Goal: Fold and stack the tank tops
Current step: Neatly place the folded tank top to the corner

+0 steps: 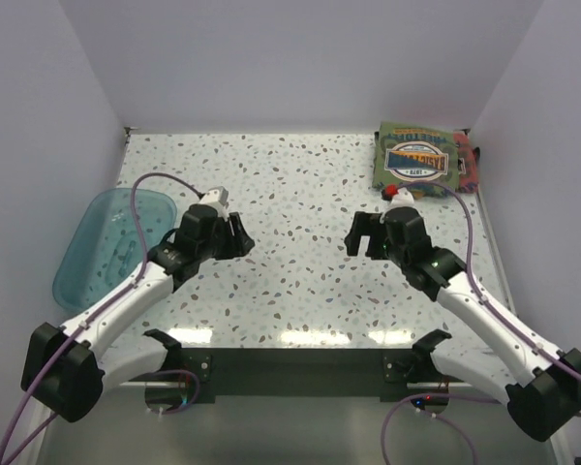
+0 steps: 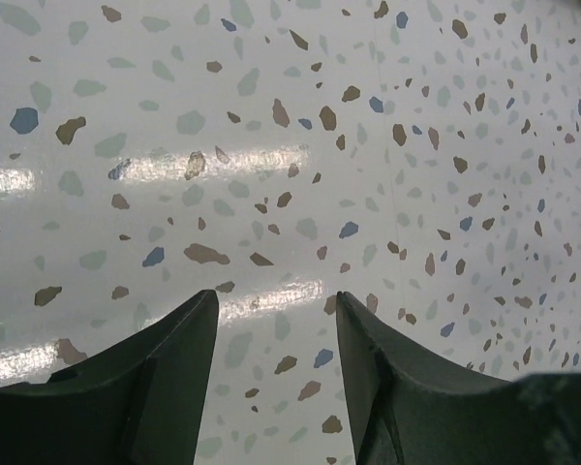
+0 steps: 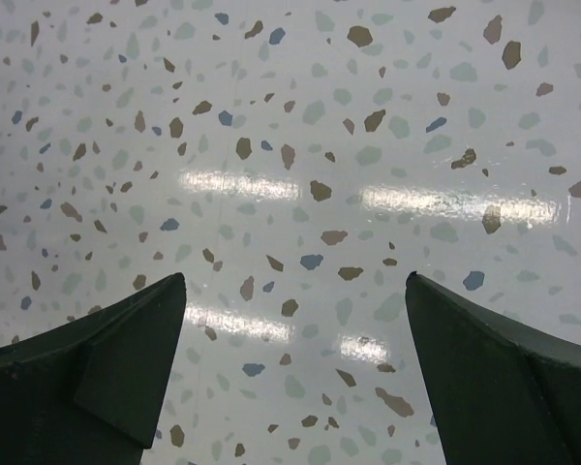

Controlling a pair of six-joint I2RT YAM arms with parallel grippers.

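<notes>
1. Bright, even light falls from overhead; the walls (image 1: pixel 300 58) look flat and faintly lilac.
2. White glare strips lie on the glossy table (image 1: pixel 290 194) near its front edge in the top view, and show as streaks in both wrist views.
3. Shadows under the arms (image 1: pixel 126 300) are faint and soft.
4. The table's pattern looks sharp; the close, dark fingers (image 2: pixel 165 387) low in the wrist views are soft-edged.

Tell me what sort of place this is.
Probably a robot lab work cell, not a home: plain white walls box in a speckled table, a left arm and right arm are mounted at its near edge, and folded tank tops sit stacked in the far right corner.
</notes>
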